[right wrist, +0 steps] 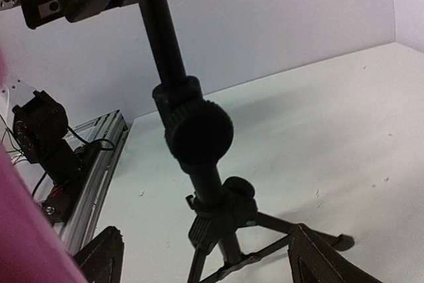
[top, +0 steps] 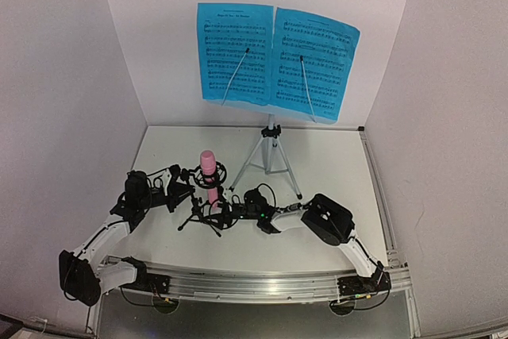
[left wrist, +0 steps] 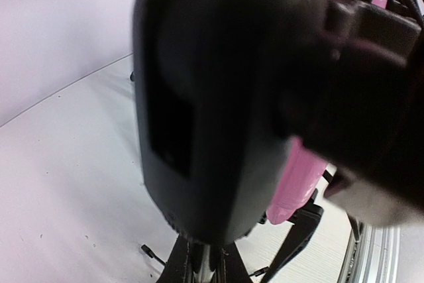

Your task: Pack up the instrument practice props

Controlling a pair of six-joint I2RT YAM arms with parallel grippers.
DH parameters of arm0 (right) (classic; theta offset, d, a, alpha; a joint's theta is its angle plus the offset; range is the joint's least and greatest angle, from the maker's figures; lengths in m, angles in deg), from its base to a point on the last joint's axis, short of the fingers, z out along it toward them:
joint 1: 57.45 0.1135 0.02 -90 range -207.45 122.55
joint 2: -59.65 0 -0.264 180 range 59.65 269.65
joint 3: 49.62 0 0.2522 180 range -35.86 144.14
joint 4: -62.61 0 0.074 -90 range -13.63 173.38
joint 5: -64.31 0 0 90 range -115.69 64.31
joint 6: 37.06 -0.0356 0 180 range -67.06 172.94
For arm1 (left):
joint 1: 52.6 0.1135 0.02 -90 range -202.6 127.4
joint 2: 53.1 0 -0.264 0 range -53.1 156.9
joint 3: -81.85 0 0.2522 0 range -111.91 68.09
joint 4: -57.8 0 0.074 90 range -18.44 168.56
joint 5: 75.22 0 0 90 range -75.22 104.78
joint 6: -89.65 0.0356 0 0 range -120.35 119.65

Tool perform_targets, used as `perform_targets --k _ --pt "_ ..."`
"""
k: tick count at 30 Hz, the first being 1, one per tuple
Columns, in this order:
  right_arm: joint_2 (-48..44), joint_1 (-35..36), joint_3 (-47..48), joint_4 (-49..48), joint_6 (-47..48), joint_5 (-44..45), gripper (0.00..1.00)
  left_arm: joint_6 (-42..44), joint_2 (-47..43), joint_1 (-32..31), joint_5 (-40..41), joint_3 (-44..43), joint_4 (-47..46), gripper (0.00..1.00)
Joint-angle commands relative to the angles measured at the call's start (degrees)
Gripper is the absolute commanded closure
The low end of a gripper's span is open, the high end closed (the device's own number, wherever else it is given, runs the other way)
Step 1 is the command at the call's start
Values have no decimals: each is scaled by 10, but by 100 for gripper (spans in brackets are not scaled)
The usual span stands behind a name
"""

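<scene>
The pink microphone [top: 208,171] stands upright in the ring mount of the small black tripod mic stand [top: 208,213]. My left gripper [top: 188,188] is right beside the microphone on its left. In the left wrist view a blurred black shape fills the middle, with the microphone [left wrist: 298,177] behind it, so I cannot tell how the jaws stand. My right gripper [top: 238,213] is open, its fingers [right wrist: 99,260] on either side of the stand's lower pole [right wrist: 212,190] without touching it. Two blue music sheets [top: 234,53] [top: 313,65] rest on the silver-tripod stand [top: 270,160] and hide its desk.
White walls enclose the table on three sides. An aluminium rail [top: 262,283] with the arm bases and cables runs along the near edge; it also shows in the right wrist view [right wrist: 93,170]. The silver tripod's legs spread close behind the mic stand.
</scene>
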Motion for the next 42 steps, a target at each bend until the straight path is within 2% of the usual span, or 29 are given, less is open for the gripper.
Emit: perform_targets --k 1,5,7,10,12,16,19,24,29,34,42 --pt "-81 20 -38 -4 -72 27 16 -1 -2 -4 -12 12 18 100" --pt "-109 25 -60 -2 -160 23 13 17 -7 -4 -11 14 3 100" --pt "-114 26 -70 -2 -236 31 9 22 -7 -4 -10 16 -4 100" --pt "-111 26 -74 -2 -363 39 10 32 -2 -4 -7 16 -9 100" --pt "-99 27 -62 -1 -414 29 10 38 2 -4 -6 16 -13 100" --pt "-86 26 -49 -1 -458 62 11 48 5 -4 -9 18 -23 100" --pt "-72 27 -23 -1 -492 77 15 54 6 -4 -11 21 -29 100" --pt "-61 27 0 -1 -537 126 29 59 13 -4 -16 22 -34 100" --pt "-37 26 15 -1 -582 146 49 60 18 -5 -24 20 -37 100" --pt "-31 26 18 -1 -588 157 55 57 18 -4 -28 23 -43 100" --pt "-11 25 48 -1 -594 156 59 54 16 -4 -31 27 -42 100"
